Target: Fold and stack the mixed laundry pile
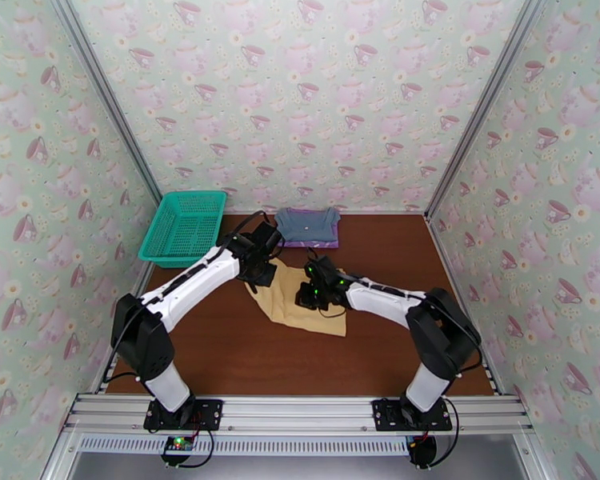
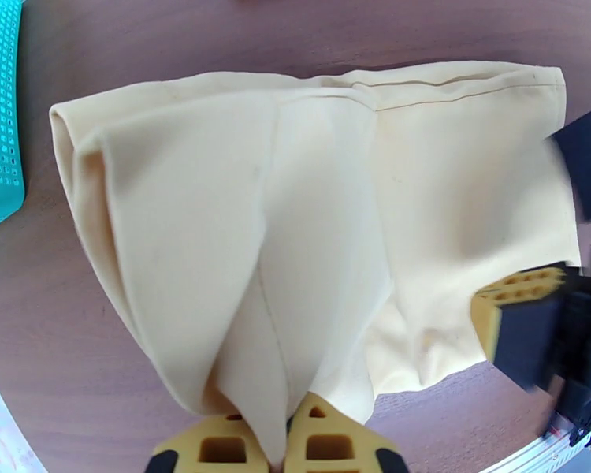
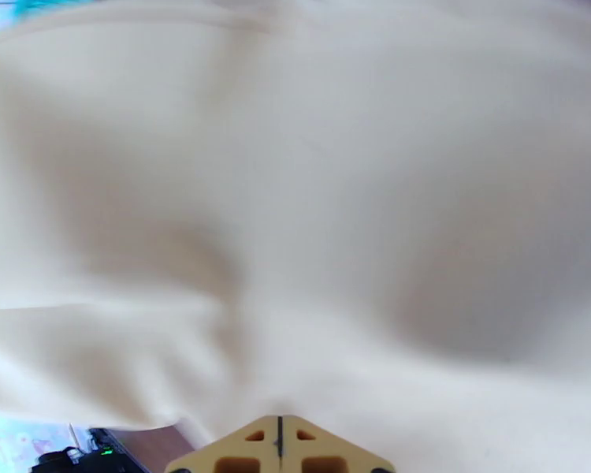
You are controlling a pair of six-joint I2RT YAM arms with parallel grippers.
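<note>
Bearing mustard cloth (image 1: 286, 310), brown table (image 1: 220, 354), teacup-print walls (image 1: 300, 90)

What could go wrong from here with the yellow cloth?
The left tool pinches just a narrow bunched edge of the mustard-yellow piece; it might slip out under a pull. The cloth fans into uneven creases there, so the fold may come out crooked. The right tool, shut, sits close by; the two might bump.

Blurred mustard-yellow piece (image 3: 295, 214) right at the closed tips of the right end effector (image 3: 280, 437)
</note>
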